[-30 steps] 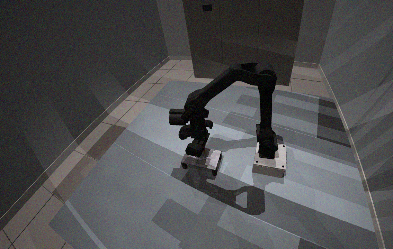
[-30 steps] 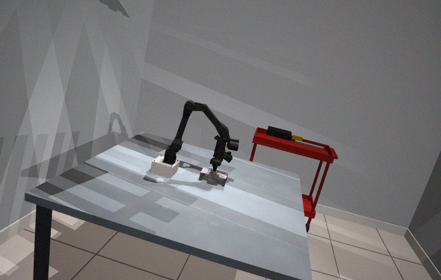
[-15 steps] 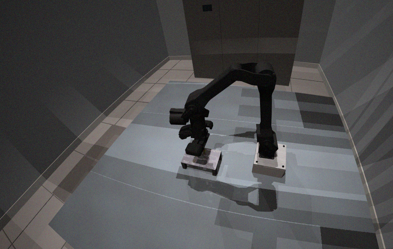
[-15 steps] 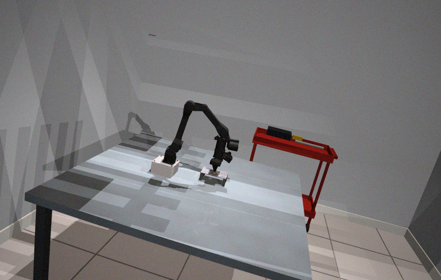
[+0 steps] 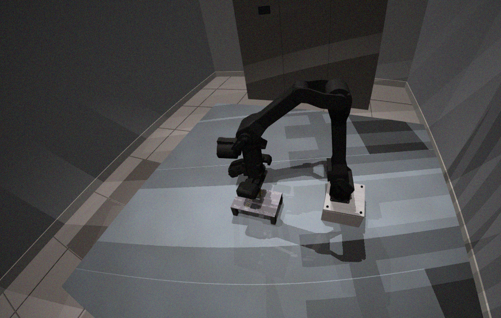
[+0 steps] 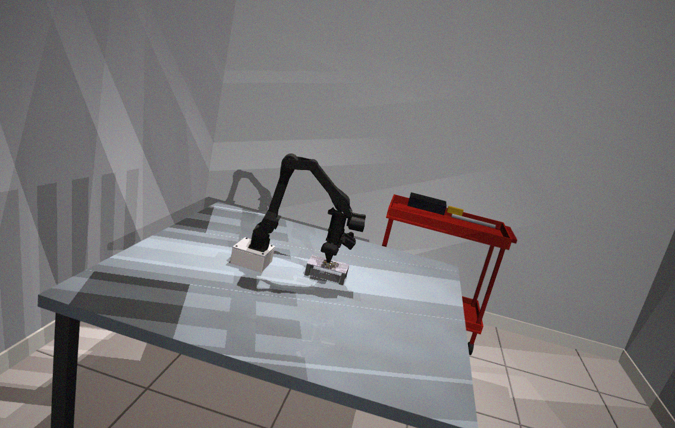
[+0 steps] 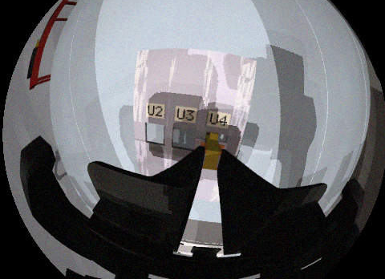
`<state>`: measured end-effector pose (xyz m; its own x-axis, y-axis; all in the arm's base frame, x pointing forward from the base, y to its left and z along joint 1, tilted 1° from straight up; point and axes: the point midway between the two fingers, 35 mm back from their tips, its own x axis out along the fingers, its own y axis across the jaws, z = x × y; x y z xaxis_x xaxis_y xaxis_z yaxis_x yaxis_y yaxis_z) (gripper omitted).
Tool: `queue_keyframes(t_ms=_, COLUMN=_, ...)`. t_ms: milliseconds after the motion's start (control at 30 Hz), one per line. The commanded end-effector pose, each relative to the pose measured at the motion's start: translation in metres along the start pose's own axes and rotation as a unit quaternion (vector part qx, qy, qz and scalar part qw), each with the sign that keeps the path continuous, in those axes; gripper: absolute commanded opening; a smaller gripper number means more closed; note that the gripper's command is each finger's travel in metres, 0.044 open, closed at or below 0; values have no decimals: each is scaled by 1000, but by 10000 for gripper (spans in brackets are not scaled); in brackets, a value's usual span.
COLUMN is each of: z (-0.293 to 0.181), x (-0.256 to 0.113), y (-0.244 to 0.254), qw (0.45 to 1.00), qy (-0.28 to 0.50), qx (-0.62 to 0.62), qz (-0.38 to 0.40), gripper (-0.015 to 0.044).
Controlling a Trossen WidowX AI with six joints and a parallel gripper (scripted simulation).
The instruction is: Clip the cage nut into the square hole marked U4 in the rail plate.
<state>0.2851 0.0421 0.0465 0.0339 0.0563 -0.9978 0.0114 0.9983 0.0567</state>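
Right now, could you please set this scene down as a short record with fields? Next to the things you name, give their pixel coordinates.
gripper: gripper [image 5: 259,195] [image 6: 328,261] [image 7: 211,153], shut on the cage nut [image 7: 211,160]
nut position: at the U4 hole; whether its wings are hooked cannot be told
plate: rail plate [image 5: 269,197] [image 6: 319,261] [image 7: 176,70], standing on the table [image 5: 173,221] [image 6: 382,340] [image 7: 176,22]
other holes: U2 [image 7: 155,133] and U3 [image 7: 184,138], no nut in either
beside table: red cart [image 6: 435,222] [image 7: 43,44]
remaining: nut release, arm withdrawal

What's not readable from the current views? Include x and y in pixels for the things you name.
- Wings of the cage nut [image 7: 211,160]: wrist view, fingers and nut body cover them; hooked or not, can't tell.
- U4 hole [image 7: 223,137]: wrist view, partly behind the nut.
- Label text, exterior view: too small.
- Red cart [image 6: 448,223] [image 7: 43,46]: wrist view, cut off by the lens edge.
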Motion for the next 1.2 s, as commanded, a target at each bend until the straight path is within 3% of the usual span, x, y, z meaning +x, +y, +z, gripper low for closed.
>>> queue_keyframes(t_ms=0, z=0, x=0, y=0, qw=1000, qy=0, qx=-2, qz=7, gripper=33)
queue_keyframes(t_ms=1167, z=0, x=2, y=-3, qw=999, qy=0, qx=-3, qz=42, gripper=33)
